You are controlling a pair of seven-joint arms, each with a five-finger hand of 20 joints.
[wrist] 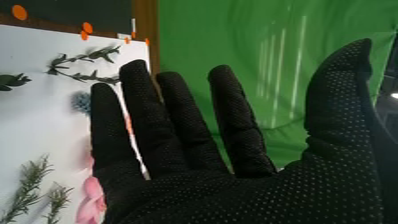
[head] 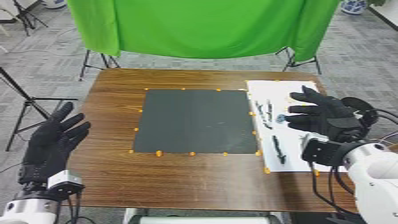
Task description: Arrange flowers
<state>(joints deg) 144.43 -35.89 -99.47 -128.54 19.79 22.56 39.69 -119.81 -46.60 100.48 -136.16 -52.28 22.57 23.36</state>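
flowers for the arrangement lie loose on a white sheet [head: 306, 162] along the right edge of the brown wooden counter [head: 178, 187]. a broad band of wood runs between the counter's near edge and the dark grey mat [head: 195, 120], which looks like good room to move in. the left hand, in a black fabric glove, [head: 46, 147] is beside the left edge towards the near left corner, released, its fingers loosely straight.

on the sheet, nearest the near edge, lies a dark green stem [head: 277, 145]; i cannot tell its kind from the head view. farther in is a spiky blue flower [head: 281, 119], just beside the black-gloved right hand [head: 322, 117], which is over the sheet towards the right edge, fingers spread and holding nothing. the right wrist view gives pink petals [wrist: 90, 200] partly behind that hand, needle-leaved green sprigs [wrist: 31, 182] and a leafy green sprig [wrist: 59, 63]. thin dark stems [head: 260, 109] lie near the sheet's mat-side edge.

the work seems barely begun: the pieces look laid out for picking, and the choosing, lifting and placing is left. the mat is probably where they go. a low sweep leftward could brush the thin stems; beyond the far edge, a green cloth [head: 204, 30] hangs.
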